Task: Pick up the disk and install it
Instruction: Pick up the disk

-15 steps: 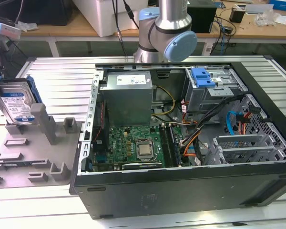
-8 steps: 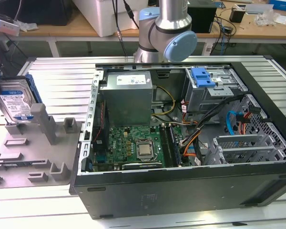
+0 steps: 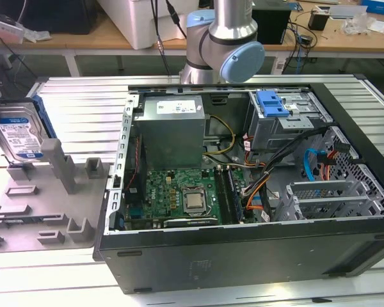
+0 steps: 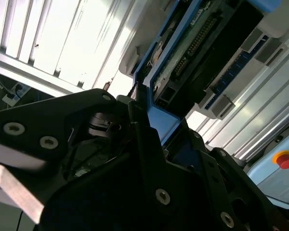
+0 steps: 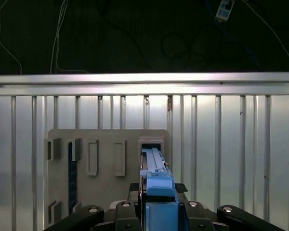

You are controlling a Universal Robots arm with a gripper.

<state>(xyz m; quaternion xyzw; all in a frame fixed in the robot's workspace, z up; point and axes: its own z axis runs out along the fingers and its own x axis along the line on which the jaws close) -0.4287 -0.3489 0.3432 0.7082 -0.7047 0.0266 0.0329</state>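
The disk [image 3: 19,133], a silver-grey drive with a white-and-blue label in a blue caddy, stands on edge at the exterior view's left, over the grey holder fixture [image 3: 45,204]. My gripper [image 5: 159,209] is shut on it, with the caddy's blue edge [image 5: 156,180] clamped between the black fingers [image 5: 123,211]. In the first wrist view the fixture [image 5: 106,159] lies past the disk on the slatted table. The second wrist view shows the disk's circuit-board side [image 4: 192,48] and blue caddy frame [image 4: 164,122] running out from the fingers [image 4: 144,144].
The open computer case [image 3: 243,256] fills the middle and the exterior view's right. It holds a grey power supply box [image 3: 173,128], a motherboard [image 3: 179,192], cables and a drive bay with a bare blue bracket [image 3: 272,103]. The arm's base [image 3: 221,45] stands behind the case.
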